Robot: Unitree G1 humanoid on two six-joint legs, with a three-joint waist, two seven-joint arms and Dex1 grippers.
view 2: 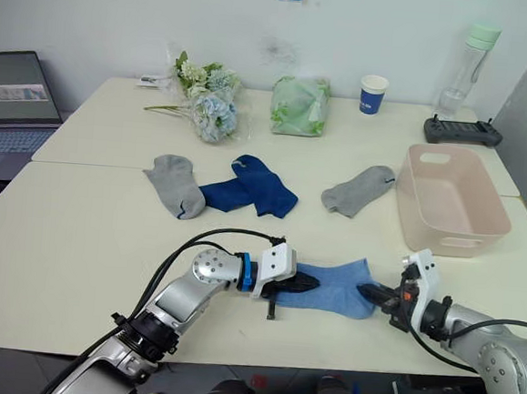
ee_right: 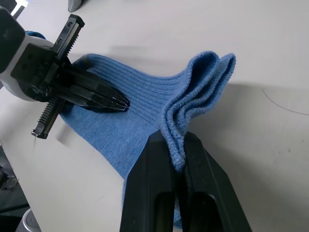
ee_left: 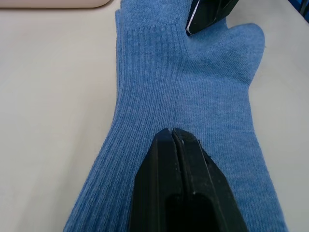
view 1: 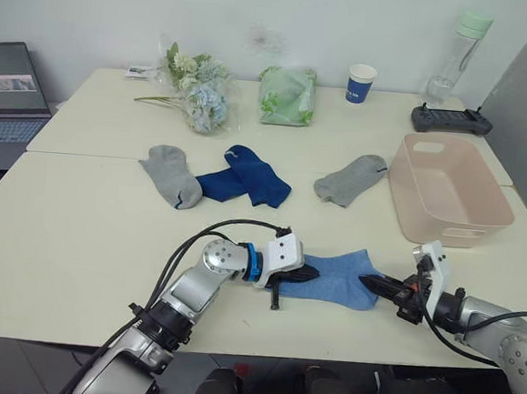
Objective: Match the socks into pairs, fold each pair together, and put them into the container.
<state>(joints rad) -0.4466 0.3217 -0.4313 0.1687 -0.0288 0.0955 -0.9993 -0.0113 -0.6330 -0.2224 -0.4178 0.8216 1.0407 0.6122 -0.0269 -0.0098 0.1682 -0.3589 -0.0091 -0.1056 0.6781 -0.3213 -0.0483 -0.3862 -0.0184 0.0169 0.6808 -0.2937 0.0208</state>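
At the near edge of the desk (view 1: 78, 237), my right gripper (ee_right: 176, 150) has its jaws pinching the bunched end of the light blue pair (view 1: 335, 277), both layers of knit folded up between them. My left gripper (ee_left: 175, 137) has its jaws pressed together, tips bearing down on the opposite end and pinning it flat. The pair's long axis runs straight between the two grippers, so I judge the fold calls for carrying the right-hand end over toward the left. The container (view 1: 481, 219) sits just beyond my right arm, the nearer one for the drop. Further back lie two grey socks (view 1: 172, 175), well apart, with the navy pair (view 1: 247, 177) between them, overlapping each other.
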